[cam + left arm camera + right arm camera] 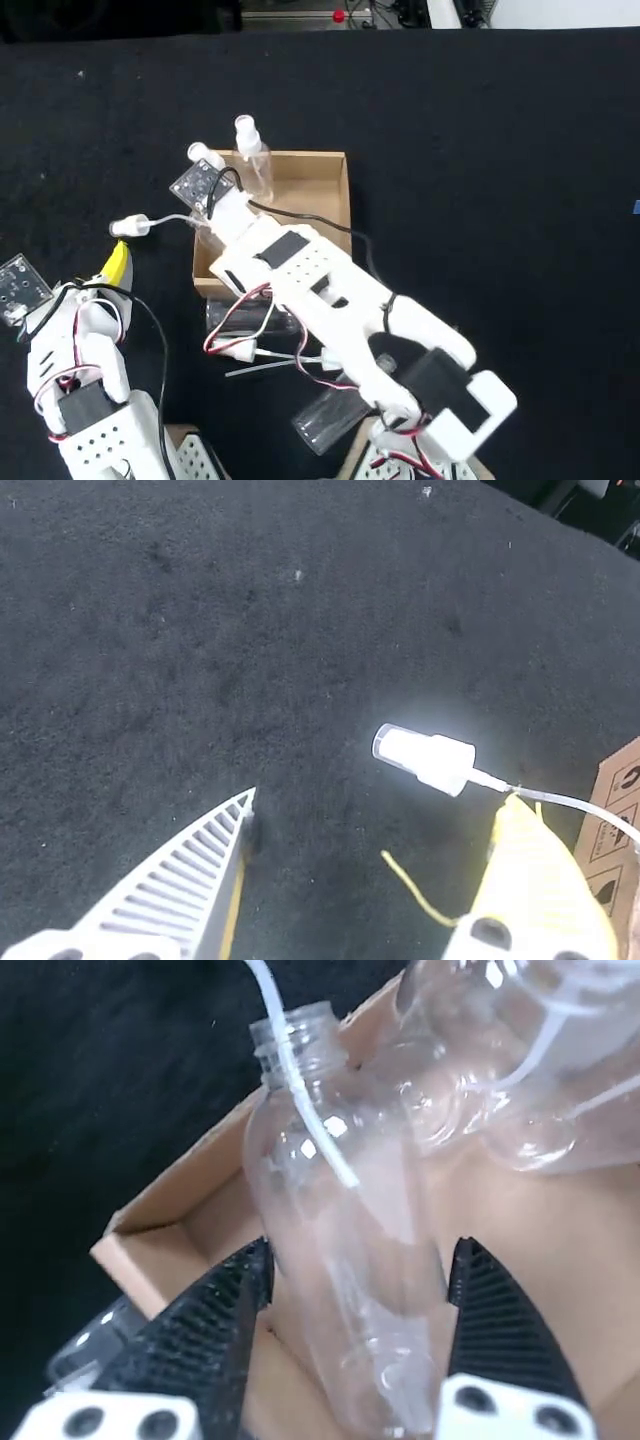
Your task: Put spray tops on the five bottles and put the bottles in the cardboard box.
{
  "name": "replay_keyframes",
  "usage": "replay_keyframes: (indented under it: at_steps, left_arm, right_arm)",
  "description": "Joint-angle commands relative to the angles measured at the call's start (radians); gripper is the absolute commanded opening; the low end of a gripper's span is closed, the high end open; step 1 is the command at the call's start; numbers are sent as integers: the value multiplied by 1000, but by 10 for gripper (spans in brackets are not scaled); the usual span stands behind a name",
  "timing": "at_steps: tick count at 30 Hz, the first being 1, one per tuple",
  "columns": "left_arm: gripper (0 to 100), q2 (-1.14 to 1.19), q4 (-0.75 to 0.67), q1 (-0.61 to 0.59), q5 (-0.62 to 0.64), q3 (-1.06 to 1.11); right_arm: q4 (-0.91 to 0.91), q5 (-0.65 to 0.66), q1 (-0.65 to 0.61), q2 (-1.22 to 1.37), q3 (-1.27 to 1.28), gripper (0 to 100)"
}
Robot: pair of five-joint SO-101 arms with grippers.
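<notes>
Up at the cardboard box's (310, 185) left edge, the right tool (363, 1252) is part open around an uncapped bottle (345, 1200) with a spray top's tube poking into its neck. That spray top (425, 760) sits over the black surface (200, 630), just past the left tool (382, 798), which is spread wide. 2 capped bottles (255, 170) are in the box.

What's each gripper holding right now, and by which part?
The right gripper holds nothing yet; its open fingers are around the uncapped bottle's body. The left gripper is open, holding nothing; the spray top lies by its yellow fingertip.
</notes>
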Motion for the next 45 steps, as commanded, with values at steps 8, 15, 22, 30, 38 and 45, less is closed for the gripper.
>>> replay_keyframes:
  at_steps: [8,15,22,30,38,45]
  left_arm:
    - [339,-6,-34,-8,-8,-16]
    - [339,-6,-34,-8,-8,-16]
    - [339,-6,-34,-8,-8,-15]
    - [339,-6,-34,-8,-8,-15]
    - [339,-6,-34,-8,-8,-13]
    - [339,-6,-34,-8,-8,-12]
  right_arm:
    - [-84,-2,-12,38,-44,257]
    - [-69,-8,12,-41,-2,58]
    - [-28,-9,54,-67,-10,29]
    - [38,-9,49,-174,-8,28]
    - [176,-2,51,-331,8,28]
    - [272,-2,46,-407,8,28]
